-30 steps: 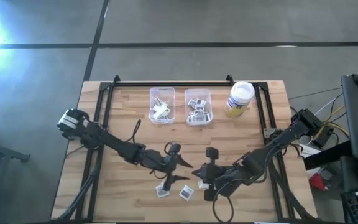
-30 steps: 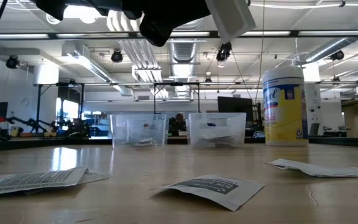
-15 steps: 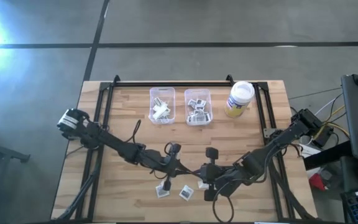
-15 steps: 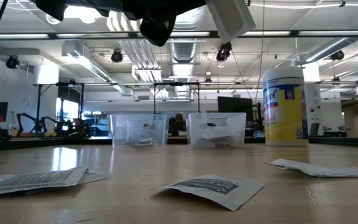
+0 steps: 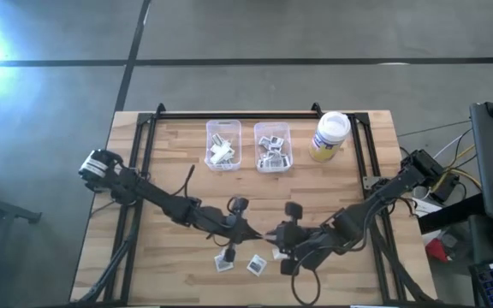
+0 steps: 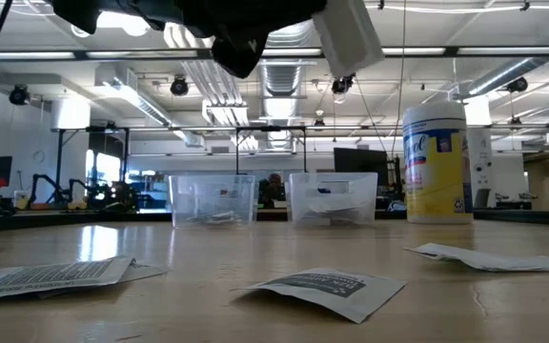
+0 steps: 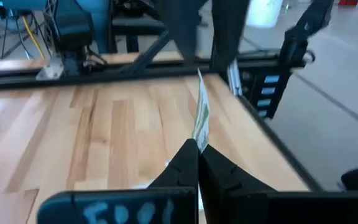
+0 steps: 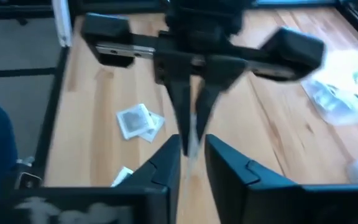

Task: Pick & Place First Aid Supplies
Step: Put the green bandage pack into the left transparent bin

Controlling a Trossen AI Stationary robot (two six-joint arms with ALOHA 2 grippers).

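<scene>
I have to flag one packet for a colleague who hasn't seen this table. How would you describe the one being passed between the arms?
Start at the wooden table and find where the two dark arms meet near its front middle. There the left gripper pinches a narrow pale packet upright by its edge. Unlike the square packets lying flat below, it is off the table.

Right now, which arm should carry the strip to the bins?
Left, probably. The left gripper is shut on the strip, while the right gripper stands open around it. The bins lie across the table.
</scene>
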